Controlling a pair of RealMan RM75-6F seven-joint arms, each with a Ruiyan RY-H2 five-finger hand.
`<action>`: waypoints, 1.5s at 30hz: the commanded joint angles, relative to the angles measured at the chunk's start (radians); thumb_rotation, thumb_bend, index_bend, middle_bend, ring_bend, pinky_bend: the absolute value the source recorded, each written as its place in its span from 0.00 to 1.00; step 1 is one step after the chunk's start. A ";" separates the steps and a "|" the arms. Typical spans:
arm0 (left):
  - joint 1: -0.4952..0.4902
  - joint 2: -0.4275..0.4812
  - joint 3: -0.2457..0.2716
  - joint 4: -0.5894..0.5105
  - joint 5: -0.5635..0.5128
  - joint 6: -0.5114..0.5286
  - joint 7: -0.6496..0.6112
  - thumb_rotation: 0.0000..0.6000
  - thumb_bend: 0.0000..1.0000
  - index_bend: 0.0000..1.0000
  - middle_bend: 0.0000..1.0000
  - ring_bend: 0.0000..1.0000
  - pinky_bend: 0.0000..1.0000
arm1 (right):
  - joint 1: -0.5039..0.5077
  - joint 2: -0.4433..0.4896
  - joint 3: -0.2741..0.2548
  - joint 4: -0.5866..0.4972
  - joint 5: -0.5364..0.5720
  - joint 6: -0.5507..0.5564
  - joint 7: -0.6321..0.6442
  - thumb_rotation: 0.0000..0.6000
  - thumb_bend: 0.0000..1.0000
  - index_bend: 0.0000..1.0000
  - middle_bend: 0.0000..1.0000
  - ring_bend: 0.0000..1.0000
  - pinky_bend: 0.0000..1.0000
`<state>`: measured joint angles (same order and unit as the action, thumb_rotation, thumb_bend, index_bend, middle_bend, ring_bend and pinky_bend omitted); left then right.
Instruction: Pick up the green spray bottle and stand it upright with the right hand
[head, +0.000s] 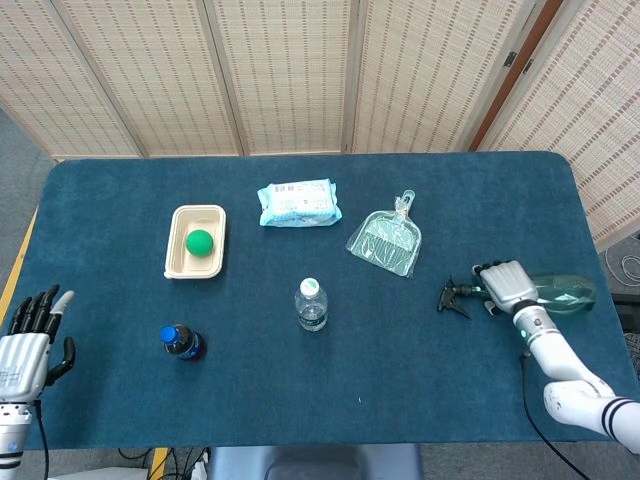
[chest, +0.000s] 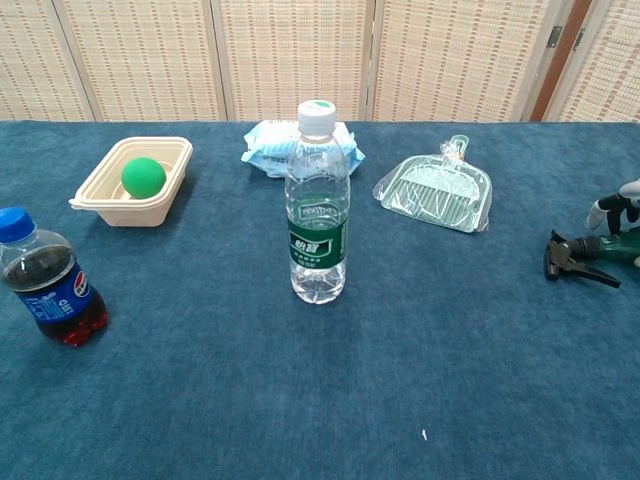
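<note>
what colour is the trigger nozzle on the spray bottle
Black, on the green spray bottle; the trigger nozzle shows best in the chest view.

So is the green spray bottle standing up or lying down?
Lying down. The green spray bottle lies sideways, black nozzle pointing left, with the right hand on it.

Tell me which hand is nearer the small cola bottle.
Left. The left hand hovers over the table's left end, just left of the cola bottle; the right hand grips the green spray bottle at the far right.

Ball in tray, left; water bottle centre; spray bottle lying far right.
</note>
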<state>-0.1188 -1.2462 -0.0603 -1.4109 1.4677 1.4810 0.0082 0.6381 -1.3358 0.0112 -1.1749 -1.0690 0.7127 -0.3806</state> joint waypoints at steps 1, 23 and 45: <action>0.001 0.003 -0.002 -0.004 -0.001 0.002 0.000 1.00 0.61 0.06 0.01 0.00 0.00 | -0.003 -0.001 0.000 -0.002 -0.010 0.008 0.006 1.00 0.25 0.28 0.36 0.29 0.38; -0.002 0.010 -0.004 -0.024 0.014 0.010 0.020 1.00 0.61 0.06 0.01 0.00 0.00 | -0.051 0.013 -0.003 0.018 -0.056 0.043 0.082 1.00 0.23 0.30 0.36 0.32 0.39; -0.007 -0.009 -0.004 0.006 0.000 -0.012 0.008 1.00 0.61 0.06 0.01 0.00 0.00 | -0.091 -0.043 -0.007 0.141 -0.165 0.057 0.236 1.00 0.25 0.33 0.42 0.36 0.46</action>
<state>-0.1262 -1.2552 -0.0637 -1.4051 1.4678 1.4696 0.0165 0.5485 -1.3766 0.0038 -1.0361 -1.2323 0.7682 -0.1466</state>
